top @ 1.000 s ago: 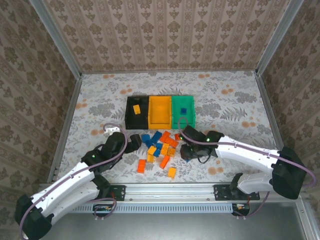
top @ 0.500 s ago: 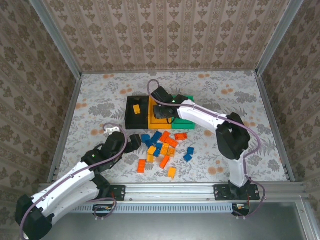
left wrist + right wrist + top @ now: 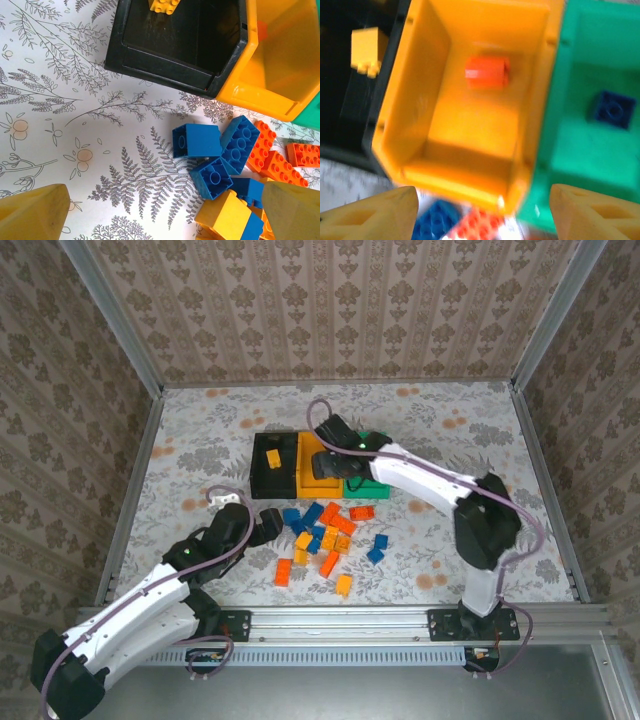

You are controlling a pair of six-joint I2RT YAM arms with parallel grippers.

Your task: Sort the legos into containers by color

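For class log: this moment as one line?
right tool: open, above yellow-orange bin | red-orange brick: inside | left tool: open, near blue bricks

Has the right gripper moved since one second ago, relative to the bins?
Yes. The right gripper left the loose plastic bricks, going up and leftward in the top view, and now hangs open over the yellow-orange rectangular plastic bin.

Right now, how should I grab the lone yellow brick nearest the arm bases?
Come straight down and pinch the yellow brick across its narrower width. It lies flat, apart from the pile, with bare table on every side, so the fingers should fit without nudging the others.
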